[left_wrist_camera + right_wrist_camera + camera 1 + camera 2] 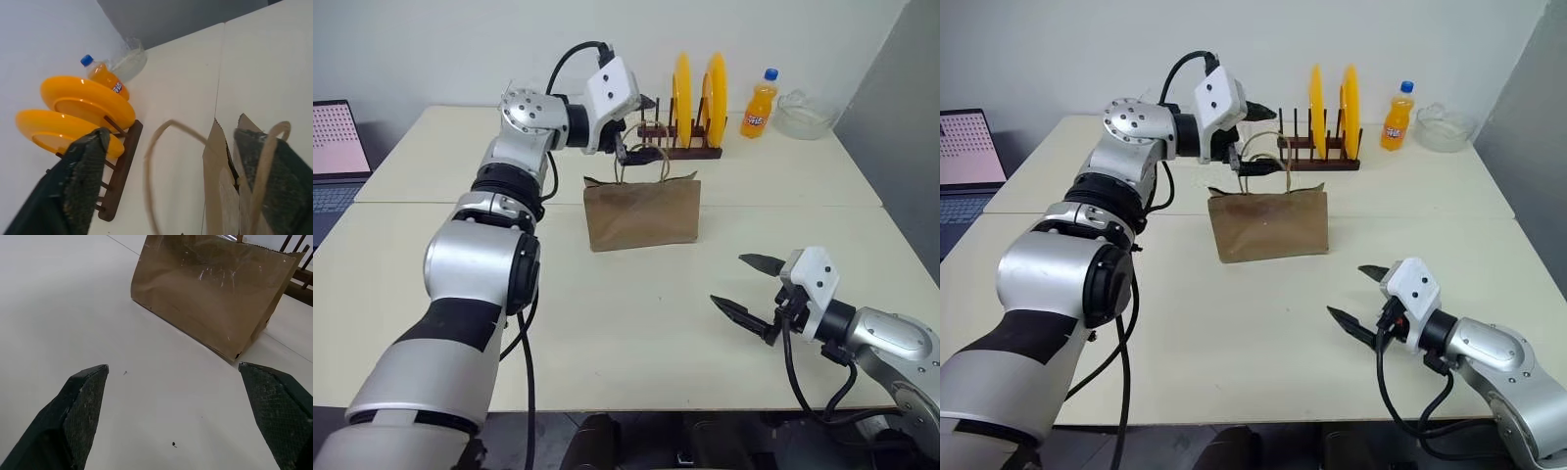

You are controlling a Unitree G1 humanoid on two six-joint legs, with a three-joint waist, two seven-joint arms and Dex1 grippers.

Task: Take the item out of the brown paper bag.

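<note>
- Our left arm reaches out long and nearly level, its left gripper (1255,145) spread wide above the mouth of the brown paper bag (642,211), one finger seemingly poking through a cord handle (266,166).
- The bag stands upright mid-table, just in front of the plate rack (680,149) with two yellow plates (681,86).
- The item? We can't make it out from here.
- Our right gripper (744,285) hovers low over the table (636,323), fingers parted, empty, well apart from the bag.
</note>
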